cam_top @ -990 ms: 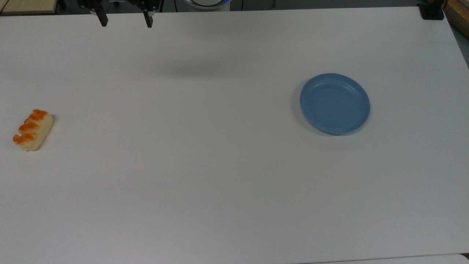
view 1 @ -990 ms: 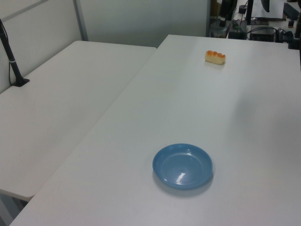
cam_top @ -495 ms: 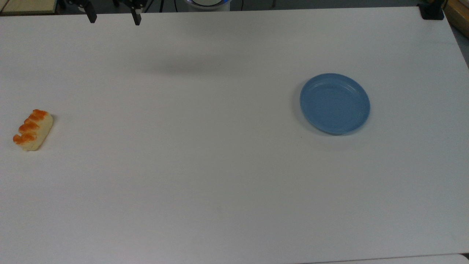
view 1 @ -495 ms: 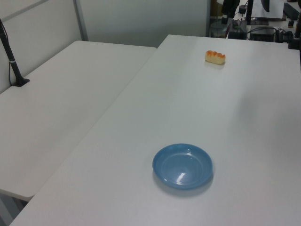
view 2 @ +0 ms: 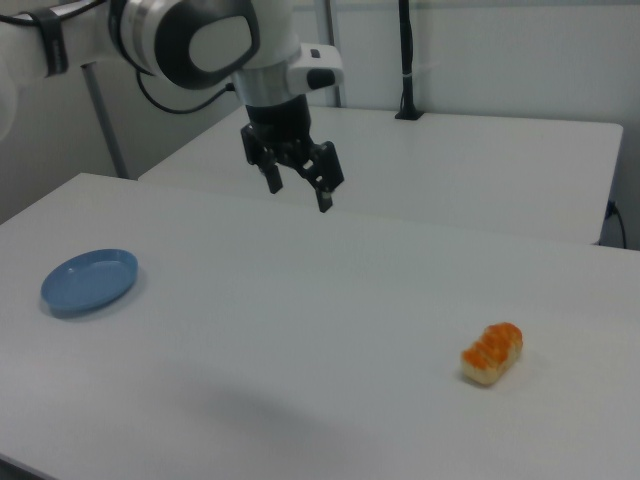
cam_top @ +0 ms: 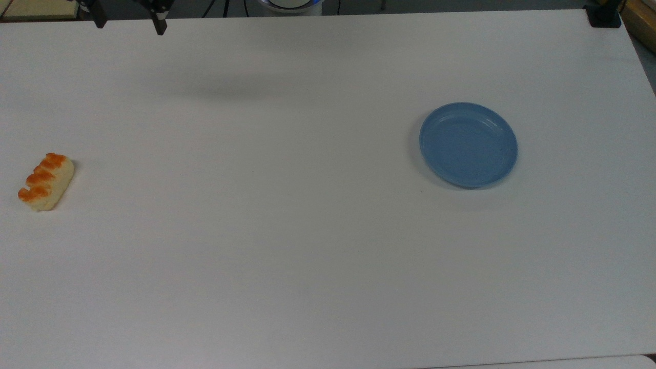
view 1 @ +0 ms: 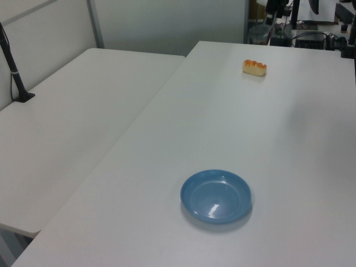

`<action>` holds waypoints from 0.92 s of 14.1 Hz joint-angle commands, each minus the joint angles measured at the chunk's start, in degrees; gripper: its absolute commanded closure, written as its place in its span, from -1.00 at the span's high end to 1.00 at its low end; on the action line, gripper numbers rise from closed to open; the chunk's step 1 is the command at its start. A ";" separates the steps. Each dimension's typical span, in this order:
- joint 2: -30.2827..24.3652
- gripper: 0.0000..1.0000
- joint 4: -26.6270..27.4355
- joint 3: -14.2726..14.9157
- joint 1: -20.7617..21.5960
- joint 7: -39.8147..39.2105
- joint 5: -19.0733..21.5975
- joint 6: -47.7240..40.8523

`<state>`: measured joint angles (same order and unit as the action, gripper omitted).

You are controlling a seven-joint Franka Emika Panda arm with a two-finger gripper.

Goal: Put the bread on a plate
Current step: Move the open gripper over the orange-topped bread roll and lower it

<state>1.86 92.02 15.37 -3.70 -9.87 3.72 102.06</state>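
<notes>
The bread (cam_top: 46,181), a small cream loaf with orange-brown bumps, lies on the white table at the top view's far left; it is also seen as the bread (view 1: 255,67) and the bread (view 2: 492,353). The blue plate (cam_top: 468,144) sits bare at the top view's right, also the plate (view 1: 216,196) and the plate (view 2: 89,280). My gripper (cam_top: 130,24) hangs open and holds nothing at the top view's upper left edge, well above the table. In the right view the gripper (view 2: 298,195) hovers high between plate and bread, apart from both.
The white table (cam_top: 287,230) spreads wide between bread and plate. A second white table (view 1: 67,128) adjoins it on the left view's left, with a black clamp post (view 1: 14,72). A black clamp (cam_top: 603,15) sits at the top view's upper right corner.
The gripper has moved steadily toward the top view's left along the upper edge, still open. Bread and plate have not moved.
</notes>
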 commanded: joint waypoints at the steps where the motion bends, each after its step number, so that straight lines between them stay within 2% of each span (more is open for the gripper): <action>1: 5.85 1.00 0.01 0.09 -3.93 0.63 0.59 5.16; 6: 17.62 1.00 -2.53 0.09 -9.91 11.16 0.41 17.10; 7: 20.96 1.00 -4.89 0.09 -11.49 12.05 0.41 17.99; 8: 22.47 1.00 -5.26 0.09 -12.29 12.15 0.33 18.44; 13: 29.94 1.00 -5.36 -0.26 -14.58 11.54 0.06 31.86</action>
<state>28.46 88.17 15.46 -17.50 0.71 3.76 129.28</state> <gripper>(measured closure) 0.000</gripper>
